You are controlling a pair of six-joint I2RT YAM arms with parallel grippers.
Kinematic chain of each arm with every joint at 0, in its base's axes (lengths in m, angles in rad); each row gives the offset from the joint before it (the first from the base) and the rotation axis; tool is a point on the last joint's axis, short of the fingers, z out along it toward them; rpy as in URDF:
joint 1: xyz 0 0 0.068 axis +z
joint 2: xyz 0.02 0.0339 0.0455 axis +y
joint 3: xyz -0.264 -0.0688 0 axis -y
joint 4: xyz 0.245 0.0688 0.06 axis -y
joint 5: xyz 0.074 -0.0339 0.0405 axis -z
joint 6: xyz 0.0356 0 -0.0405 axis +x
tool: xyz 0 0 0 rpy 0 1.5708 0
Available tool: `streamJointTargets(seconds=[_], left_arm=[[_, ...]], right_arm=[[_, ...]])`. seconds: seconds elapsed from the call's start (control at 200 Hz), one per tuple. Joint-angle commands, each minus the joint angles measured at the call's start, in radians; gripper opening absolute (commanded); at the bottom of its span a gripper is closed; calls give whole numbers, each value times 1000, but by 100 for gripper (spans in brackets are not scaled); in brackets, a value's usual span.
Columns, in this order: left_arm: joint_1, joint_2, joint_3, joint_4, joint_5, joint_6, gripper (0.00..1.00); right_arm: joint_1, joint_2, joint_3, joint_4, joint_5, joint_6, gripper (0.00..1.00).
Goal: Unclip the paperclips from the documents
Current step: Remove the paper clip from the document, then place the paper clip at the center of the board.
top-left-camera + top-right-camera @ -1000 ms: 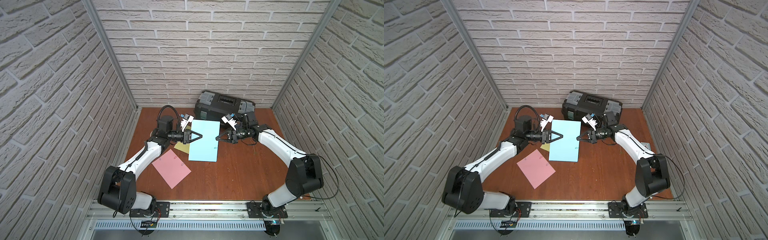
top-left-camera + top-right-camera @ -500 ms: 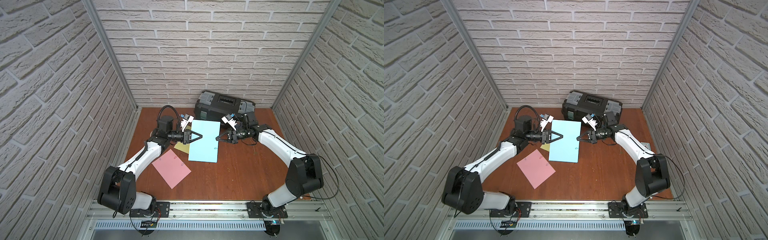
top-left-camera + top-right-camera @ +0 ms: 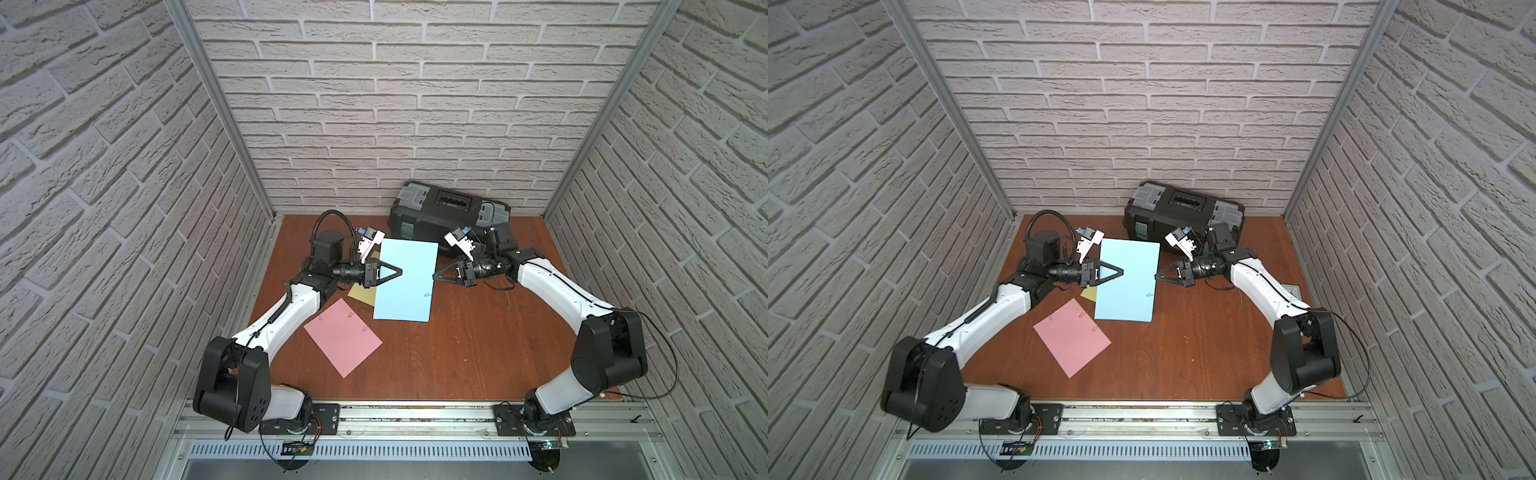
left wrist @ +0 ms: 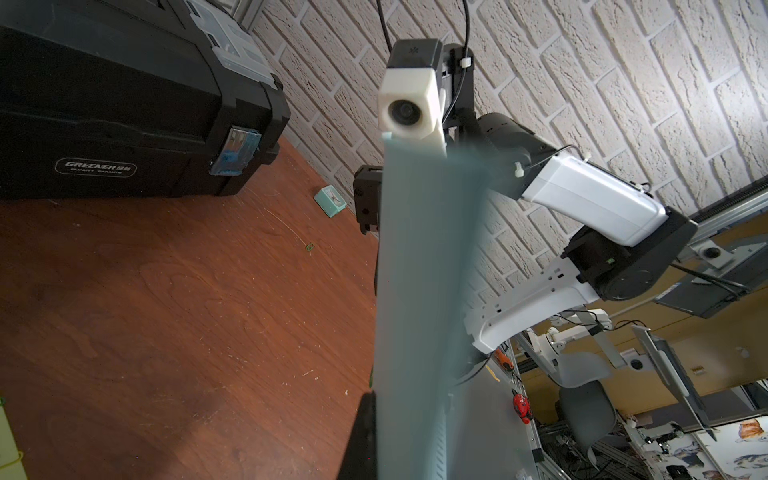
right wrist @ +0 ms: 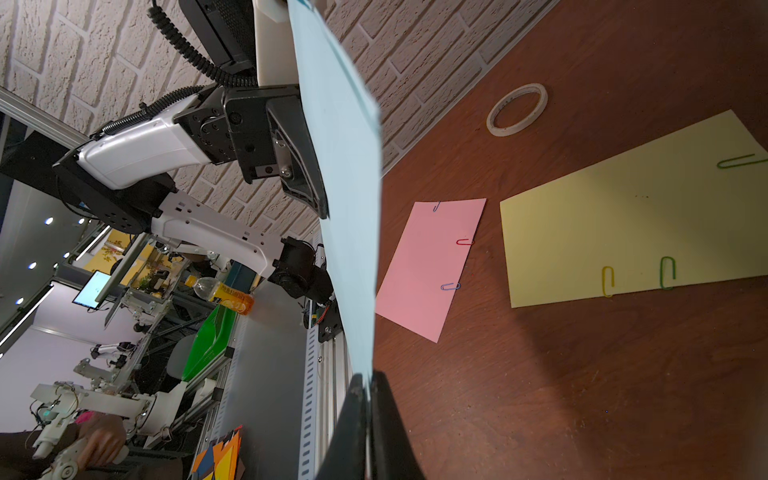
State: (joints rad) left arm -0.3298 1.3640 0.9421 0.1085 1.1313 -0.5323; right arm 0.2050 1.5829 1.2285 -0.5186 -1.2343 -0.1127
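The light blue document [image 3: 405, 282] hangs in the air between both arms, above the table. My left gripper [image 3: 399, 272] is shut on its left part and my right gripper [image 3: 434, 277] is shut on its right edge. A small teal paperclip [image 3: 427, 294] sits on that edge just below the right jaws. The right wrist view shows the sheet edge-on [image 5: 353, 208], pinched in my right gripper [image 5: 368, 386]. The pink document [image 5: 428, 270] lies flat with a red paperclip [image 5: 464, 242] and blue ones. The yellow document [image 5: 623, 224] carries a yellow paperclip [image 5: 608, 280] and green ones.
A black toolbox [image 3: 446, 214] stands against the back wall. A clear tape roll [image 5: 516, 109] lies near the left wall. A small teal clock [image 4: 330, 201] and a loose green clip [image 4: 308, 247] lie on the table's right side. Brick walls close three sides.
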Motion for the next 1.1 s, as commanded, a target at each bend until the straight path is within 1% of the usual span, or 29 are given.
streamJointTargets(seconds=[0.0, 0.13, 0.375, 0.615, 0.77, 0.915, 1.095], left_arm=[[8, -29, 0, 11, 20, 26, 0], [10, -30, 2, 8, 22, 29, 0], [11, -31, 1, 14, 20, 32, 0], [12, -38, -9, 30, 19, 29, 0], [11, -34, -10, 47, 19, 24, 0], [11, -23, 1, 66, 14, 13, 0], [11, -7, 0, 105, 17, -9, 0]], right_arm=[[-8, -20, 21, -6, 3, -18, 8], [-17, -32, 8, -1, 29, -6, 7], [-58, -77, -67, 77, 111, 87, 7], [-125, -130, -163, 129, 248, 199, 6], [-192, -167, -242, 135, 355, 271, 4], [-282, -202, -331, 129, 463, 322, 3], [-368, -199, -390, 65, 664, 347, 3]])
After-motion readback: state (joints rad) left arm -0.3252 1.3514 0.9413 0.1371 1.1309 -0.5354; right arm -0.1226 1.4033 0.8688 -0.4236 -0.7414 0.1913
